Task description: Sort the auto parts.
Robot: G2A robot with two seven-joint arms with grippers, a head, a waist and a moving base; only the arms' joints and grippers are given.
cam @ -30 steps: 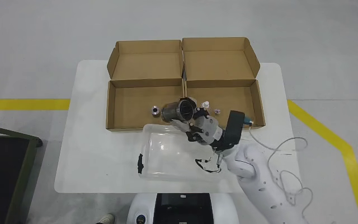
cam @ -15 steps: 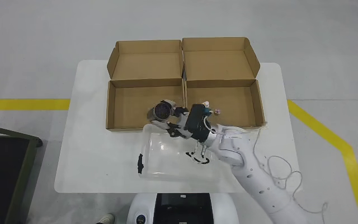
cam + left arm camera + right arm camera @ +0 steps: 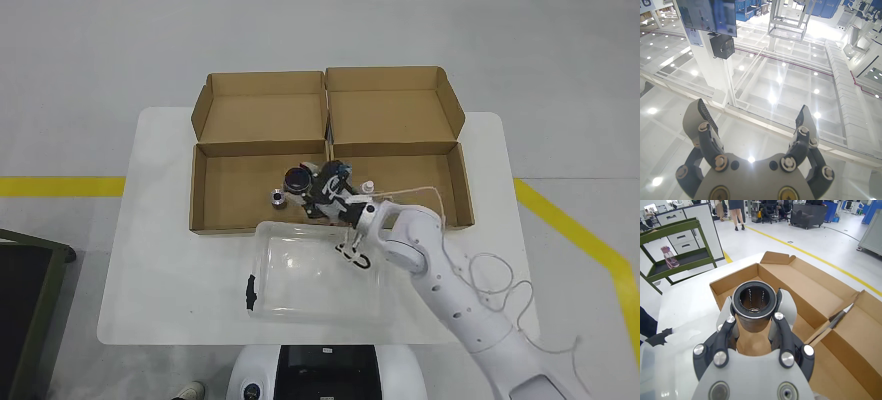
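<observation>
A: Right gripper point(image 3: 755, 298)?
B: Clamped on black bearing point(image 3: 754, 322), held over left box point(image 3: 235, 190); unreleased.
A: Left gripper point(image 3: 753, 115)?
B: Jaws apart, holding nothing.
A: Tally?
B: Small part point(image 3: 277, 197) in left box, small pieces point(image 3: 368, 186) in right box point(image 3: 430, 185). Judged near completion.

A black, hollow, cylindrical linear bearing point(image 3: 753, 321), ball rows visible inside, is clamped in the right pincer point(image 3: 756, 306) over the left cardboard box point(image 3: 225, 190), near a small metal part point(image 3: 277, 197) lying inside.
</observation>
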